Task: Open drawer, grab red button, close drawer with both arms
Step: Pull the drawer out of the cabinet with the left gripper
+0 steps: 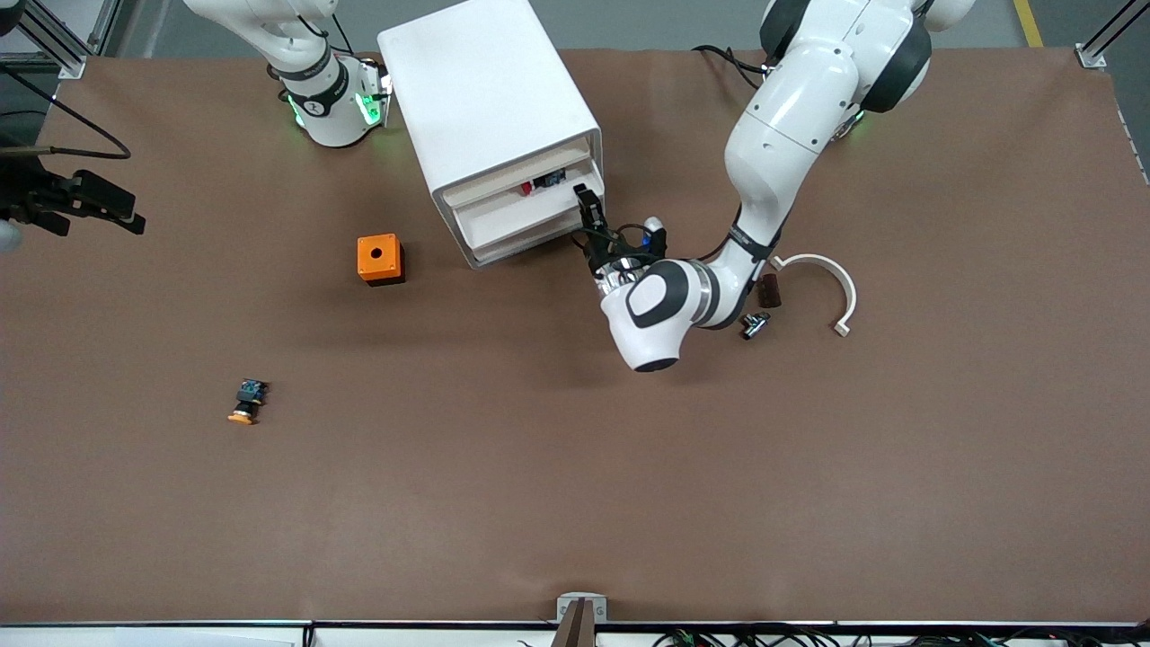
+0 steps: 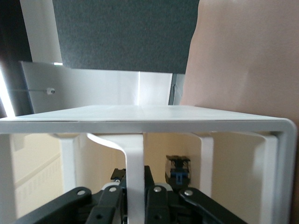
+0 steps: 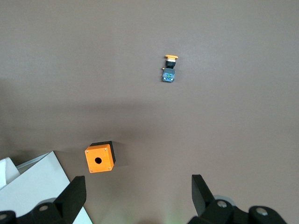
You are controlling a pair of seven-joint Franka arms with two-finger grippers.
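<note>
The white cabinet point(image 1: 485, 90) stands at the middle of the table near the robots' bases. In its upper drawer point(image 1: 503, 199) lies the button point(image 1: 530, 188), red cap and blue end showing. My left gripper point(image 1: 584, 198) is in front of the cabinet, at the drawer's end toward the left arm. In the left wrist view this gripper point(image 2: 135, 198) is shut on the drawer's thin white front wall point(image 2: 135, 156), with the button's black and blue end point(image 2: 178, 171) just inside. My right gripper point(image 3: 135, 198) hangs open and empty, high over the table, and waits.
An orange box point(image 1: 380, 259) with a round hole sits beside the cabinet toward the right arm's end. An orange-capped button point(image 1: 246, 403) lies nearer the front camera. By the left arm's elbow lie a white curved piece point(image 1: 831, 279), a brown block point(image 1: 769, 290) and a small metal part point(image 1: 755, 324).
</note>
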